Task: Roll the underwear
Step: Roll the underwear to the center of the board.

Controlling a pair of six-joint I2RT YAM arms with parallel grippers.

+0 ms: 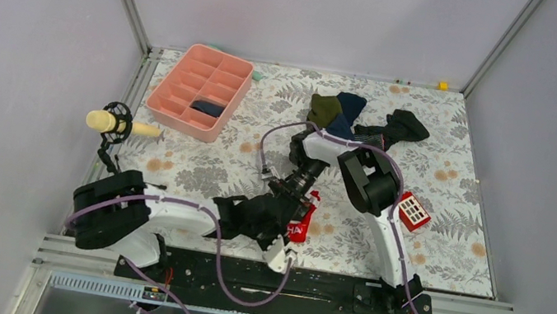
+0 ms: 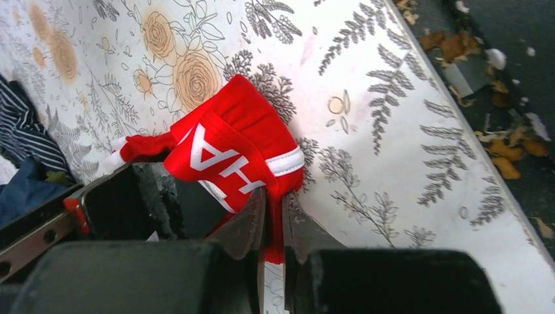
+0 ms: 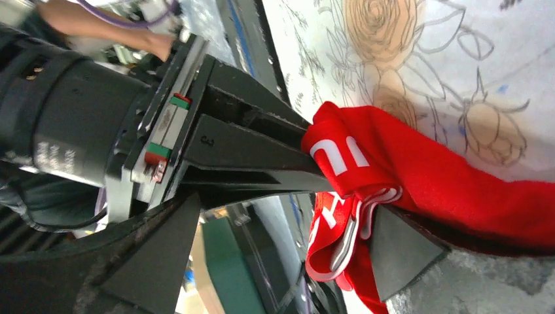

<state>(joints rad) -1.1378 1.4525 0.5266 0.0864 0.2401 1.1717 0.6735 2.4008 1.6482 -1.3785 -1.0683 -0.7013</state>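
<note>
Pink tray (image 1: 174, 75), red box (image 1: 414, 211), dark garments (image 1: 347, 105)

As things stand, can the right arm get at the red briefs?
Probably yes. The right claw stands open with the red briefs between its fingers. The left claw, shut on the same cloth, also sits in that gap and may crowd the grip.

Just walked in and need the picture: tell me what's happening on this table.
Both arms are working on the red underwear near the front edge of the flowered table. The left gripper is shut on one bunched end. The right gripper stands open around the cloth, not clamping it.
</note>
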